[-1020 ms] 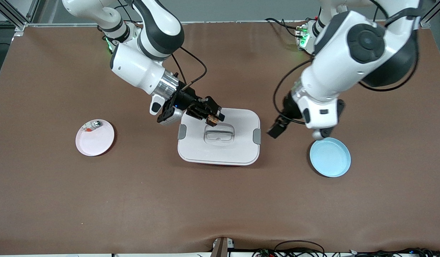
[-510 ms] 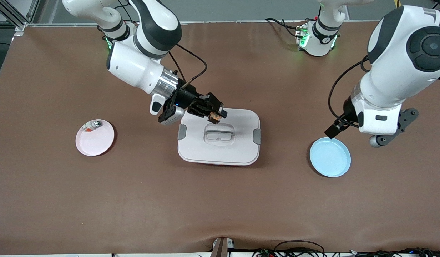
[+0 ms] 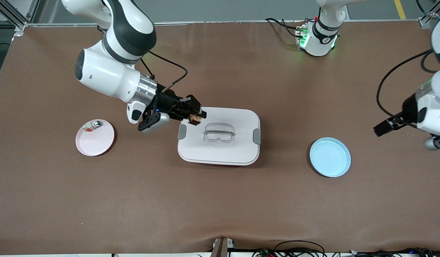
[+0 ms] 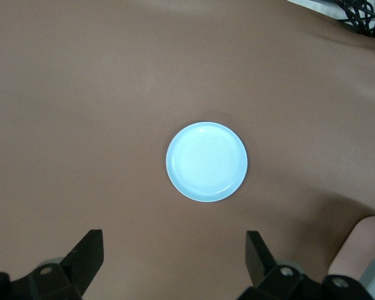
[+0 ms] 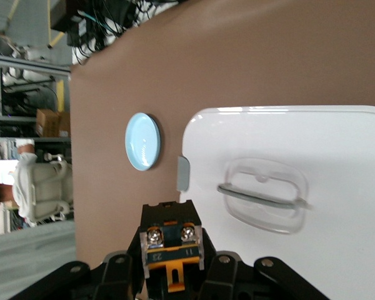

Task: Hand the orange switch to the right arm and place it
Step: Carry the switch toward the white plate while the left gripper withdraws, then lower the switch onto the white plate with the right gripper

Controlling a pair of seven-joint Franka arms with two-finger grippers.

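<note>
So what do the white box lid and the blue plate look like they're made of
The white box lid looks like smooth moulded plastic: satin sheen, rounded corners, grey side clips. The blue plate has a glossy, evenly coloured surface with faint concentric rings; plastic or melamine seems likely, though glazed ceramic is possible.

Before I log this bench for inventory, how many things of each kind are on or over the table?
Plates: 2 (pink plate, blue plate)
Lidded boxes: 1 (white box)
Switches: 1 (orange switch, in the right gripper over the box)
Small silvery parts: 1 (silvery item on the pink plate)
Total: 5
</note>
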